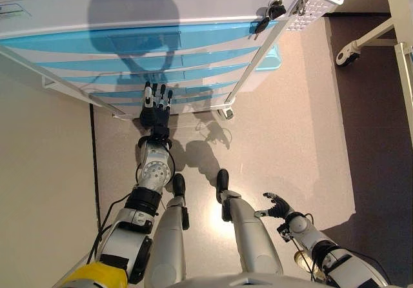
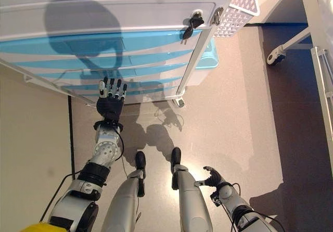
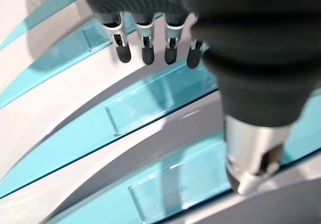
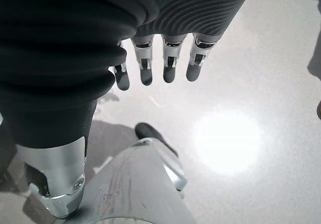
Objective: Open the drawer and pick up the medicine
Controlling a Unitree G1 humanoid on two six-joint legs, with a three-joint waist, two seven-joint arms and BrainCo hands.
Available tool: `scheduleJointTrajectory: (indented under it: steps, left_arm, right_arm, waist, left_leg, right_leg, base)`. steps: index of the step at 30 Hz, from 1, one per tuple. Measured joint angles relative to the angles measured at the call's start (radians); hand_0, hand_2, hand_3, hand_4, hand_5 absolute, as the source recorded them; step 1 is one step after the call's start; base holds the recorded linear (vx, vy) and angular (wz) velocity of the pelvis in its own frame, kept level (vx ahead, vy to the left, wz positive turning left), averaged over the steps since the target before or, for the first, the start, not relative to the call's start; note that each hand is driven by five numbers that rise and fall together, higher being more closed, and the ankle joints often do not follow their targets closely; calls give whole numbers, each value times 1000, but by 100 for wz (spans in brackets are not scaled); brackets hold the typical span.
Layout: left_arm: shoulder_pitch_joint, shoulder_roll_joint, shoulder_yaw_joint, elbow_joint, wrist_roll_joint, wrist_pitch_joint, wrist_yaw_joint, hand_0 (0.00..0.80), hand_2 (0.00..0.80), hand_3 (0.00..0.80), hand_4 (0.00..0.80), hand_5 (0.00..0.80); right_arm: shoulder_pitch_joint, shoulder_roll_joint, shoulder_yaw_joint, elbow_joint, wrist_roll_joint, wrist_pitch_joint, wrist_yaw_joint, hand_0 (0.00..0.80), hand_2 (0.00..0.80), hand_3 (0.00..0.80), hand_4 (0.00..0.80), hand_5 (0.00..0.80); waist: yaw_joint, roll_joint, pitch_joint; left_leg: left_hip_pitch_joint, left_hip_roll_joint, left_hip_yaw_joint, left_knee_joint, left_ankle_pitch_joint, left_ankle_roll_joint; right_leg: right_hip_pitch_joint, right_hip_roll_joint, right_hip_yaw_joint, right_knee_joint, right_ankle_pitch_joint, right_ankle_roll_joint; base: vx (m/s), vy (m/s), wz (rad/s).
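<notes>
white cabinet point(image 1: 161, 4), translucent blue drawers point(image 1: 129, 42), white lattice basket point(image 1: 319, 0), beige floor point(image 1: 290, 126)

Bright, harsh overhead light. Hard dark shadow falls across the white cabinet with translucent blue drawer fronts point(image 1: 155, 49). Strong glare spot on the glossy beige floor point(image 4: 228, 141). Wrist views soft up close; dark ribbed covers nearly featureless. Eye views bow at the edges.

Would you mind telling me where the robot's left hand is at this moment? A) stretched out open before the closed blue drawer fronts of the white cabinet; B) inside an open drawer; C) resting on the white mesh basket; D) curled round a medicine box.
A: the left hand reaches with straight fingers toward the blue drawer fronts of the white cabinet, all closed.
</notes>
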Motion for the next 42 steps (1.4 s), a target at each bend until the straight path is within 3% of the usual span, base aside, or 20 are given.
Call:
scheduleJointTrajectory:
  steps: [23,42]
  left_arm:
    - [-1,-6,-5,9,-9,-2,15,0,0,0,0,0]
    - [-13,-63,5,11,-18,-41,51,0,0,0,0,0]
  right_arm:
    - [5,-3,13,1,-9,-2,15,0,0,0,0,0]
    - [6,5,21,1,-9,-2,-3,0,0,0,0,0]
  waist:
    - [-2,-13,4]
    - [-2,-27,4]
  left_leg:
    - [44,-2,2,-37,12,4]
    - [55,-5,2,-41,12,4]
  right_leg:
    - [38,-2,0,-25,11,2]
    - [50,-1,-1,-31,12,3]
  base:
    - [0,0,0]
    - [0,0,0]
